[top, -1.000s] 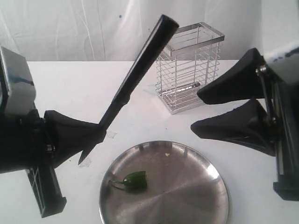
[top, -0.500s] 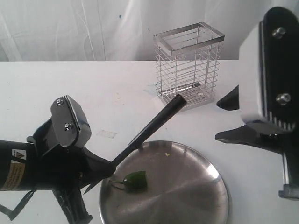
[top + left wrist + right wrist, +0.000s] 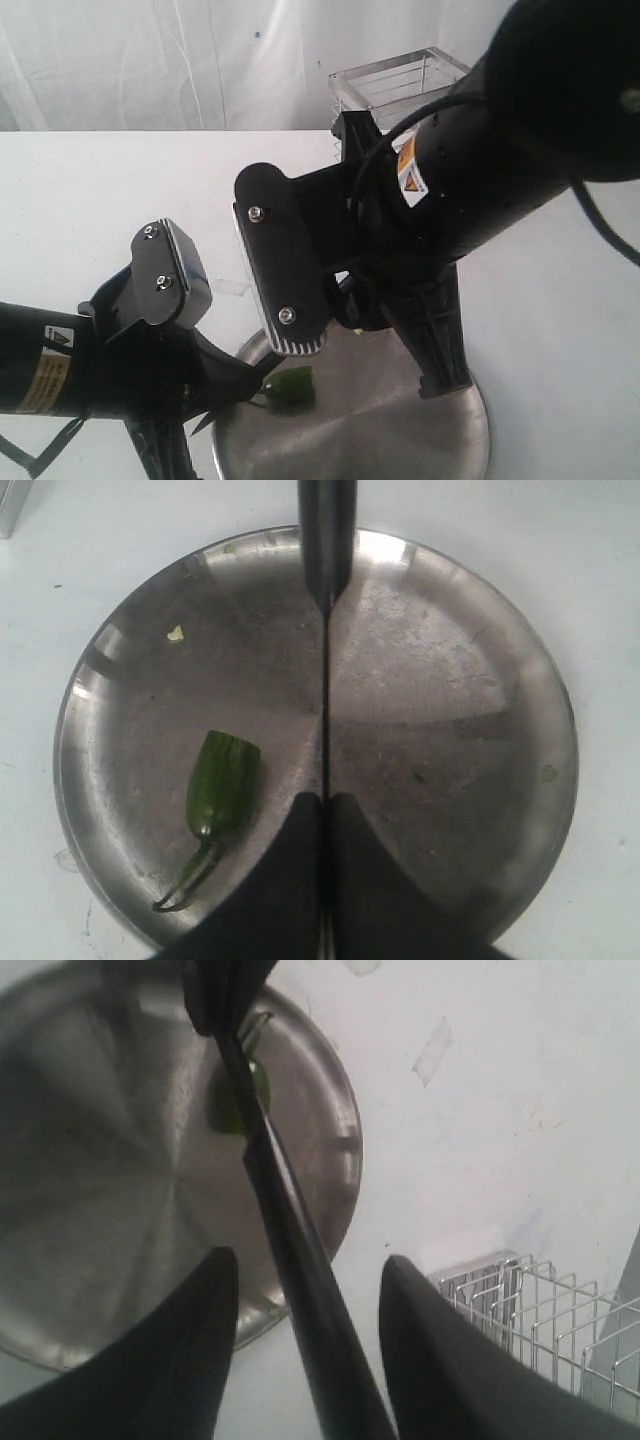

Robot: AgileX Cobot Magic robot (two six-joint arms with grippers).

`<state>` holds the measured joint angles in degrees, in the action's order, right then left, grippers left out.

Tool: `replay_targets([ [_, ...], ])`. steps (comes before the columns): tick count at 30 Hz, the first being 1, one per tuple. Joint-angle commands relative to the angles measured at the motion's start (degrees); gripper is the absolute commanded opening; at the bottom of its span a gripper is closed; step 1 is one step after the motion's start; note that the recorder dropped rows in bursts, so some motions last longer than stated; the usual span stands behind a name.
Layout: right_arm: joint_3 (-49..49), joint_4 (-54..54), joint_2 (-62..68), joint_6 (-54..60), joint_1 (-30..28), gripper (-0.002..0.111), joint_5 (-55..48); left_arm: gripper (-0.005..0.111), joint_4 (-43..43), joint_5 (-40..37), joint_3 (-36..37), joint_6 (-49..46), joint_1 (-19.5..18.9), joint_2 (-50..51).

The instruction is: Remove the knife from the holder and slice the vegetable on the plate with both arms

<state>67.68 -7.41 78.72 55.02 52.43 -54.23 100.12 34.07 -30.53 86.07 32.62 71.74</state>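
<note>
- Left end effector (image 3: 325,815) seen clamped shut on the blade of the knife (image 3: 326,650), held above the plate (image 3: 480,660)
- Right end effector (image 3: 305,1290) spread wide; knife handle straddled by its fingers (image 3: 180,1360), not gripped
- Vegetable (image 3: 222,785) laid on the plate, beside the blade, apart from it
- Holder (image 3: 530,1310) stood on the white worktop (image 3: 480,1110), near the plate rim, knife out of it

Two black jointed arms. Left arm (image 3: 100,370) at eight o'clock: yellow-orange warning label (image 3: 45,378), silver-edged plate (image 3: 172,275), two screws. Right arm (image 3: 520,130) at one o'clock: orange triangle label (image 3: 407,172), looping black cable (image 3: 600,215), ribbed plate (image 3: 280,265), wedge-shaped black fingers (image 3: 450,1360).
</note>
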Motion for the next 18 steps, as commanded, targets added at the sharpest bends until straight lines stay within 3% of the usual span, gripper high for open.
replay_targets([
  [1,1.2,-3.6,2.8,-1.6,0.2,0.042,-1.0,0.000,-0.2,-0.2,-0.5,-0.7,0.1,-0.2],
  [6,1.2,-7.0,5.5,-1.7,0.2,0.040,-1.0,0.000,-0.2,0.0,-0.5,-1.0,0.1,-0.2],
  [18,1.2,-10.5,6.7,-4.0,0.2,0.024,-0.6,0.000,-0.2,0.1,-0.5,-1.0,0.1,-0.2],
])
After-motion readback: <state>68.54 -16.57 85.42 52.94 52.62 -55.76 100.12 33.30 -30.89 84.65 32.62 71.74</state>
